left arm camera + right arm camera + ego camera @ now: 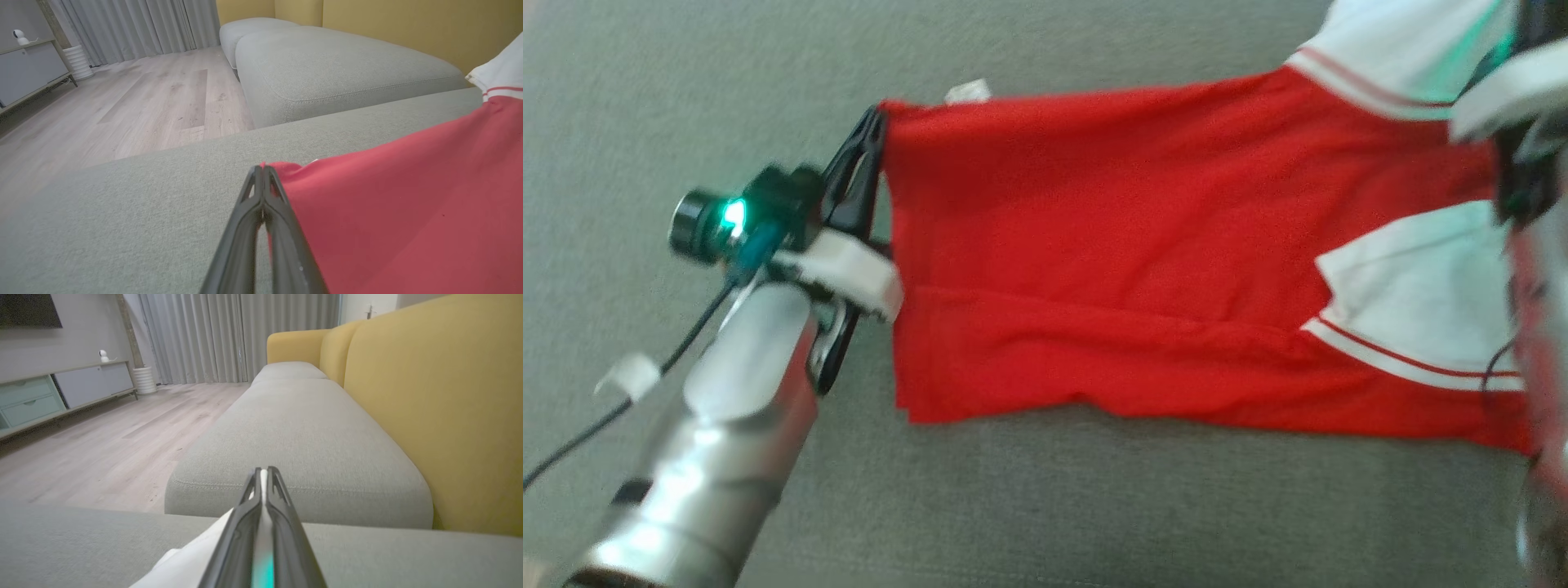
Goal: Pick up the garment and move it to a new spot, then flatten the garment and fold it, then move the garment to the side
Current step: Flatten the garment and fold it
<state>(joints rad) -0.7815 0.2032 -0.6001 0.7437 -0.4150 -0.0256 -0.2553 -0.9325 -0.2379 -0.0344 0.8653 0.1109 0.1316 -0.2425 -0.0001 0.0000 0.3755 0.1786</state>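
Where the head camera looks down, the garment (1111,245) stretches over the grey sofa cushion (1054,506), one red corner pinched in the closed left tool (874,131). Left wrist view adds pale wooden floor (143,110) beyond that cushion. Right wrist view shows the right tool (263,473) clamped on the garment's white panel (192,559), a yellow backrest (429,408) alongside.

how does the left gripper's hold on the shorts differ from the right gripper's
The left gripper pinches a red corner of the garment; the right gripper pinches a white panel. In the head view the left gripper sits at the garment's left end, the right gripper at its right end, blurred at the frame edge. Both are shut on the fabric, which stretches between them over the grey cushion.
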